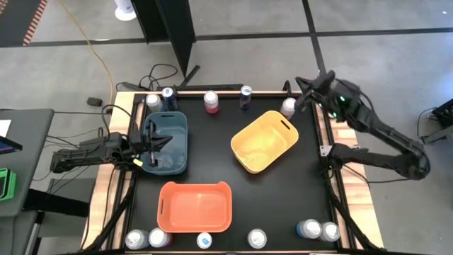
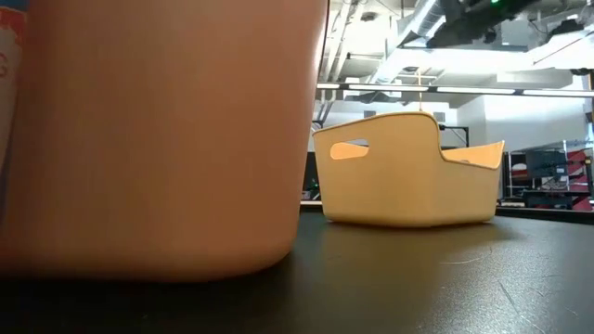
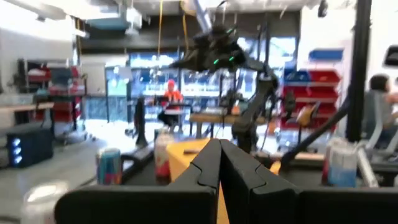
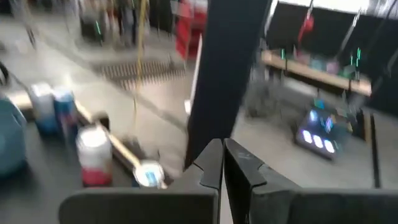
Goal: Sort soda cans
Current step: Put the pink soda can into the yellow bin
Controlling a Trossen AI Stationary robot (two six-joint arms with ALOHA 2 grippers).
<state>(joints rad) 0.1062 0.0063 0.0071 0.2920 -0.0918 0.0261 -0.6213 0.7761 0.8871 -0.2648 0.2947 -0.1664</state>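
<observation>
Pink-bodied soda can point(image 1: 288, 107) stands upright at the table's far right corner, just beside the right gripper point(image 1: 306, 91). Its jaws are closed, empty. The left gripper point(image 1: 157, 144), likewise closed and empty, hangs over the blue bin point(image 1: 180, 120).
</observation>
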